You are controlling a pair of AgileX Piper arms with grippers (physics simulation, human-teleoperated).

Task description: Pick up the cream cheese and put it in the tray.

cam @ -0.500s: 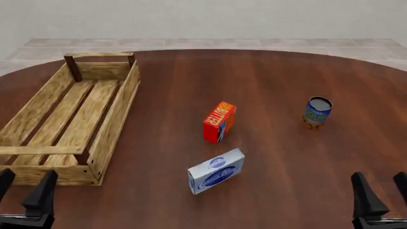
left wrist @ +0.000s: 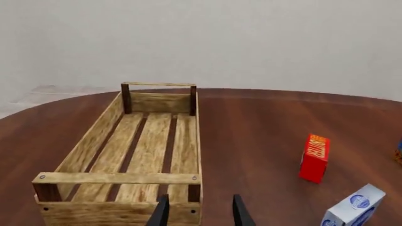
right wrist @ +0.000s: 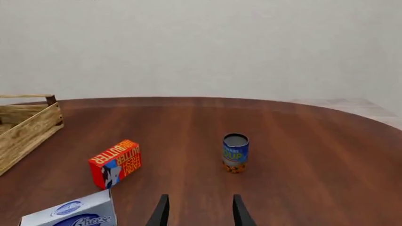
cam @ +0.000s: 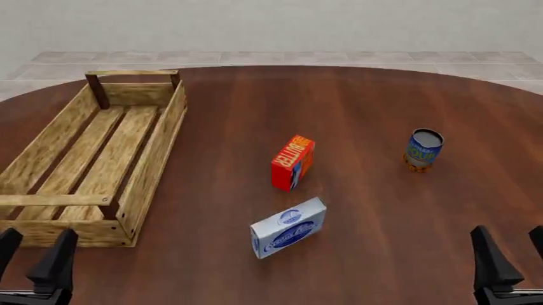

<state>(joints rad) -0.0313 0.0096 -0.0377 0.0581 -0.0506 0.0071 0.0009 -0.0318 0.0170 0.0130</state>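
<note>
Red butter box (cam: 293, 162) just behind cream cheese (cam: 288, 227); can (cam: 423, 149) well right; both pincers parted, empty.

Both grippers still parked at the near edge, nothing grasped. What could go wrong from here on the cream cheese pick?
1. The butter box stands close behind the cream cheese; an overshooting approach could knock it over or grab the wrong box.
2. The cream cheese lies skewed to the table edge, so an unrotated gripper may pinch corners and slip.
3. The left gripper sits right at the tray corner and could clip it when swinging out.
</note>
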